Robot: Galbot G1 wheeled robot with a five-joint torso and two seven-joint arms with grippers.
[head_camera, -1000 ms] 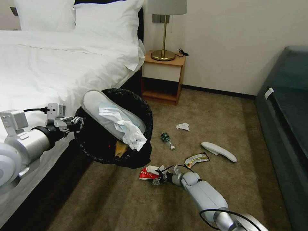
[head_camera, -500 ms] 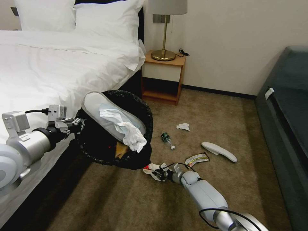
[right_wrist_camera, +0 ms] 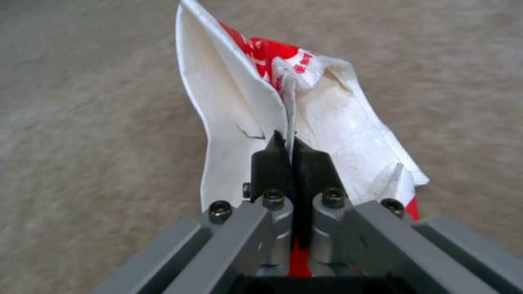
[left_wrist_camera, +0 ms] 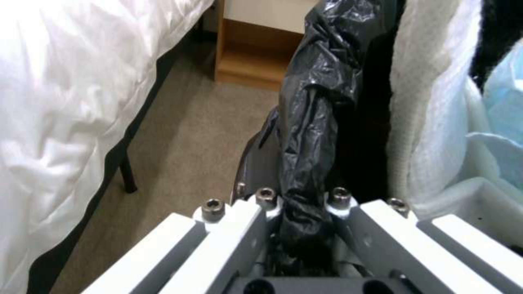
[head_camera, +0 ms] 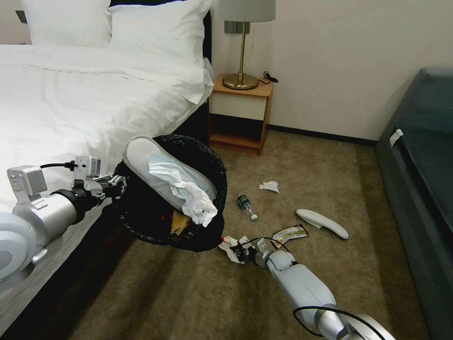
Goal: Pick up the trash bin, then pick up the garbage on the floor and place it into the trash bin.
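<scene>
The red-and-white wrapper (right_wrist_camera: 305, 118) sits just right of the trash bin (head_camera: 141, 212), low over the carpet (head_camera: 330, 179), pinched by the right gripper (head_camera: 240, 252) fingers (right_wrist_camera: 272, 163). The left gripper (head_camera: 113, 182) fingers clamp the bin's black-bagged rim beside the bed (head_camera: 71, 94).

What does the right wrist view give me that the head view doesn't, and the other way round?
Right wrist view alone: the right gripper has its black fingertips pinched shut on a fold of the red and white wrapper, seen close up.

Head view alone: the left gripper holding the trash bin by its rim beside the bed, a white slipper, green bottle, tissue and yellow-silver wrapper on the floor.

Both: the right gripper with the wrapper, over the carpet.
</scene>
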